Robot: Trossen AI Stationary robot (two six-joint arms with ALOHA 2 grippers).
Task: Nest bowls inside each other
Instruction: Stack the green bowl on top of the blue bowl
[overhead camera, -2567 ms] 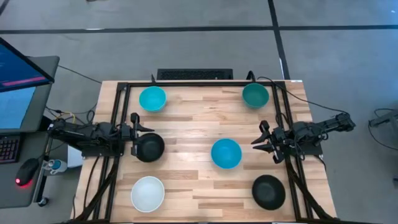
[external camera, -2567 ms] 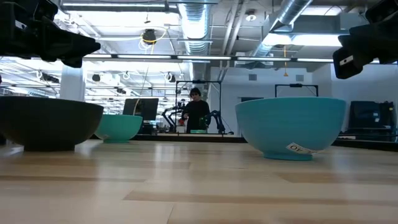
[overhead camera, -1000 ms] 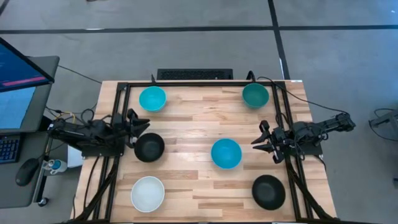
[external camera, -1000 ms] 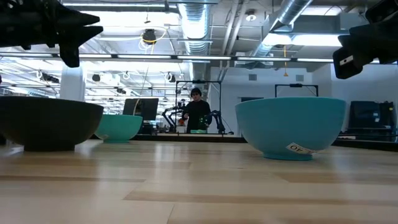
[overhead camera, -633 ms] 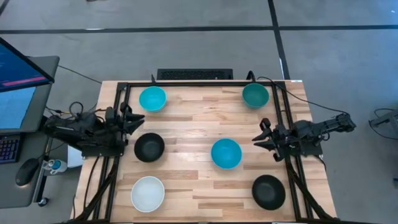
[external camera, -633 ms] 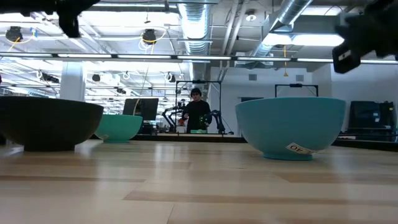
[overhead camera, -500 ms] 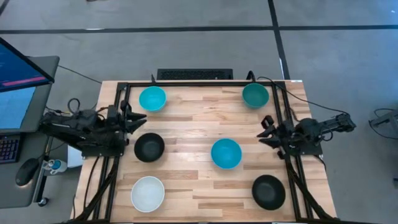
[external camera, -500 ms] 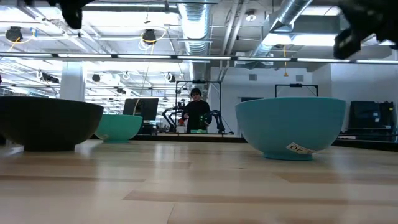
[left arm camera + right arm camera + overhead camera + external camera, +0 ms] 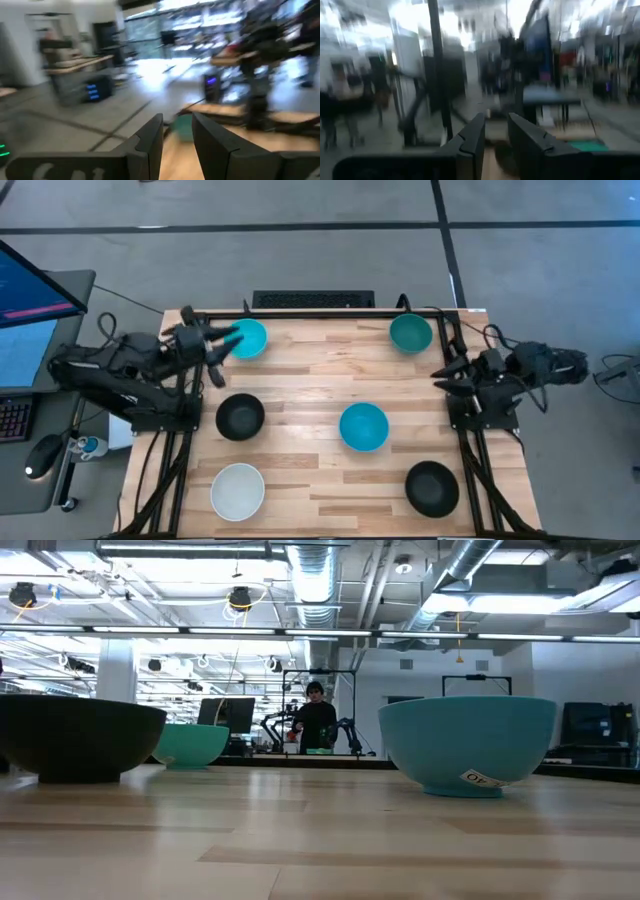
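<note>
Six bowls stand apart on their bases on the wooden table, none inside another. In the high view: the cyan bowl [image 9: 247, 338] at far left, the teal-green bowl [image 9: 410, 333] at far right, a black bowl [image 9: 240, 416] at middle left, the blue bowl [image 9: 363, 426] at centre right, the white bowl [image 9: 237, 490] at near left, and a second black bowl [image 9: 431, 487] at near right. My left gripper [image 9: 222, 348] is open, raised beside the cyan bowl's left rim. My right gripper [image 9: 447, 372] is open, raised at the table's right edge, between the teal-green and blue bowls.
A black metal frame [image 9: 190, 380] runs along the table's left, far and right edges. A keyboard [image 9: 312, 299] lies beyond the far edge. Bare wood lies between the bowls. A person [image 9: 316, 720] stands far back in the room.
My left gripper has risen and swung from beside the middle-left black bowl toward the far edge, up to the cyan bowl. My right gripper has risen and drawn back toward the far right. Both have left the low view. No bowl has moved.
</note>
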